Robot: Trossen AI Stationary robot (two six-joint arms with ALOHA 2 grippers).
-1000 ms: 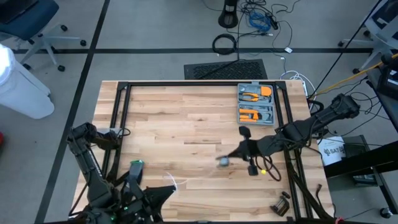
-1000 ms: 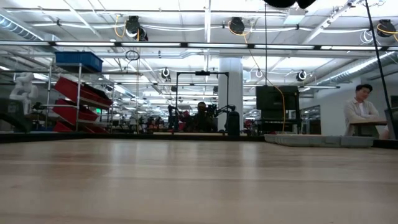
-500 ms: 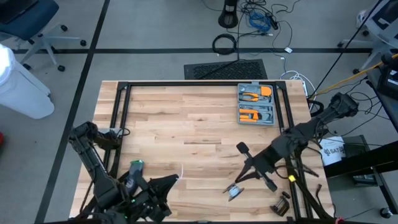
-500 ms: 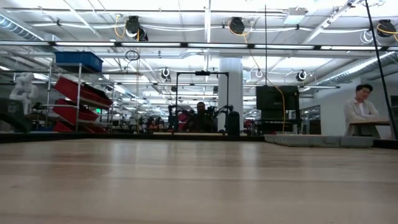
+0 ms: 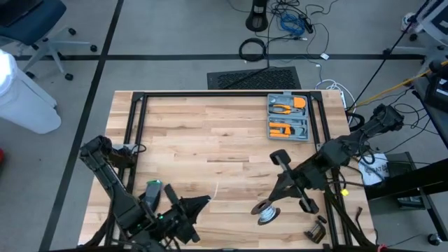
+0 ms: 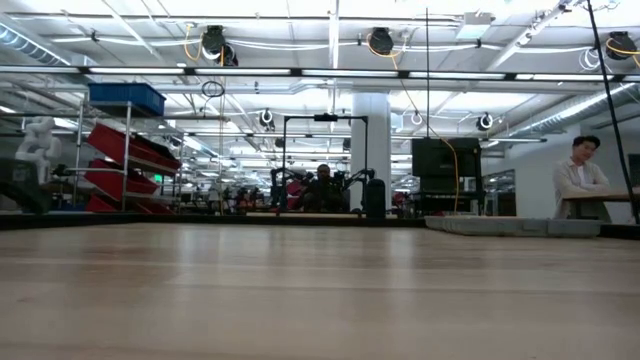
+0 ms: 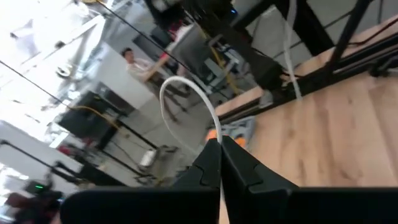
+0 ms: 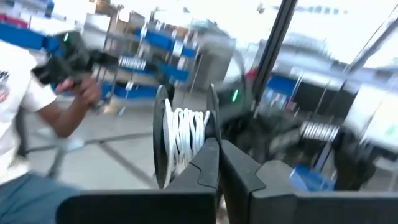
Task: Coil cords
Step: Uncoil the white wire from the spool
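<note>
right now the right gripper [image 5: 269,207] is hovering over the near right part of the wooden table [image 5: 182,140], its fingers pressed fully together and pinching a small round spool [image 5: 266,211] that is carrying the wound white cord [image 8: 181,138]. in the right wrist view the spool is sitting upright just beyond the closed fingertips, the white turns packed between its two dark discs. the left gripper [image 5: 203,203] is reaching in from the near left edge, its fingers also clamped tight, nipping the free end of the cord, which is arching up out of the fingertips as a thin white loop [image 7: 186,99]. from above, a short white strand [image 5: 216,190] is showing just past the left fingertips, well apart from the spool; whether it is running unbroken across to the spool, i cannot tell. an orange-and-grey tool case [image 5: 288,117] is lying at the far right of the table, clear of both arms.

the risks, as i am judging them: the thin end is being held by a narrow pinch, so any sideways tug from the right arm could be pulling it free. slack between the arms could be letting turns slip off the spool's rim and loosen the winding. too much tension could be twisting the spool in the right fingers.
</note>
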